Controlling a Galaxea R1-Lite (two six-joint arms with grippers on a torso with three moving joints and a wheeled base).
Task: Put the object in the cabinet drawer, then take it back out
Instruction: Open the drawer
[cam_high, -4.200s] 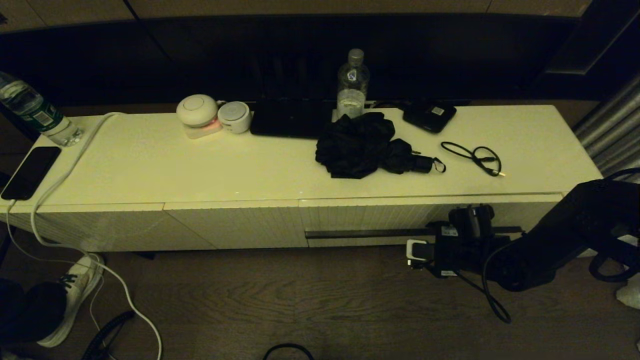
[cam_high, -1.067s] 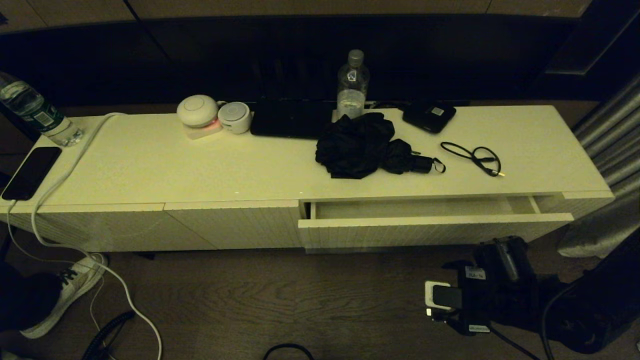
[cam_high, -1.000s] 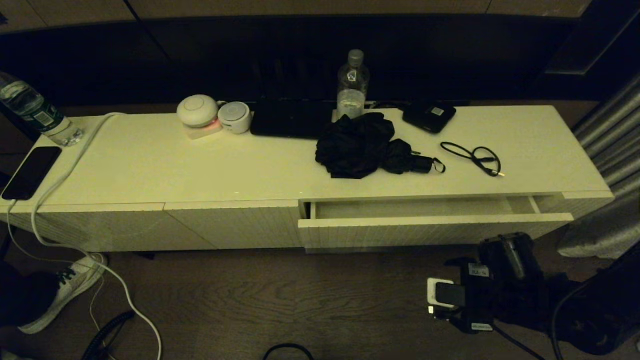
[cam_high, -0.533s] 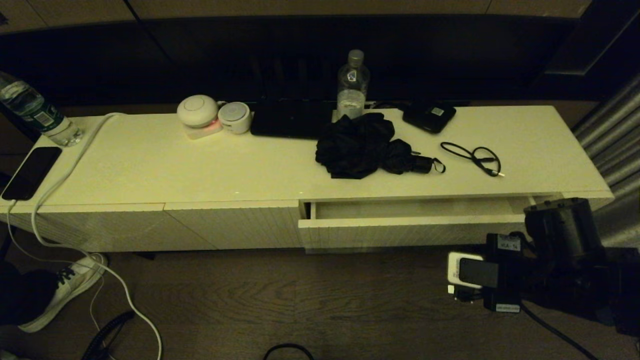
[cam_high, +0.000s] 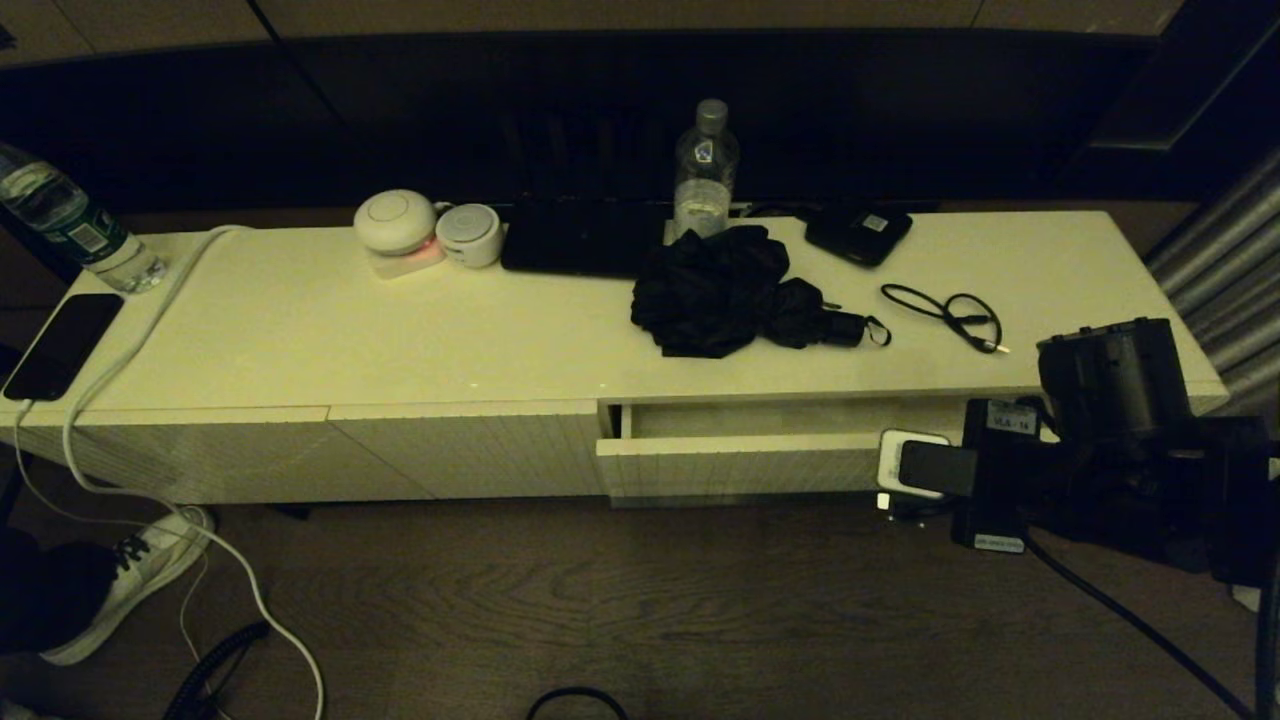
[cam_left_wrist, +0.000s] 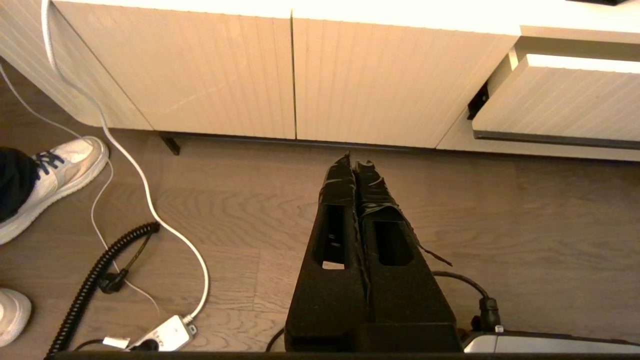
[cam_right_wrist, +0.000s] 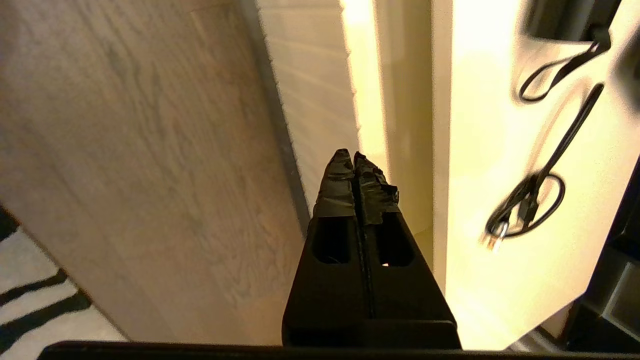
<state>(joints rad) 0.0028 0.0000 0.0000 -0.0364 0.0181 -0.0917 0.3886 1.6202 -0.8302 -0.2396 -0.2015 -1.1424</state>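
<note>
Your cabinet drawer (cam_high: 740, 465) stands pulled part way out of the white cabinet (cam_high: 300, 330), on its right half, and the strip of its inside that shows is plain white. Your right gripper (cam_right_wrist: 354, 156) hangs in front of the drawer's right end, above its front edge, with the two taped fingers (cam_right_wrist: 336, 185) pressed flat together and nothing between them. In the head view the right arm (cam_high: 1100, 440) covers that end of the drawer, so you can't quite tell there whether the fingertips touch the front.

The folded black umbrella (cam_high: 730, 290) lies on the cabinet top, behind the open drawer and well apart from the gripper. Just to its right lies a looped black cable (cam_high: 950, 315), nearer the arm.

Your left gripper (cam_left_wrist: 356, 165) is parked low over the wooden floor (cam_left_wrist: 500, 225) in front of the closed ribbed panels (cam_left_wrist: 210, 75), fingers pressed together and holding nothing.
</note>
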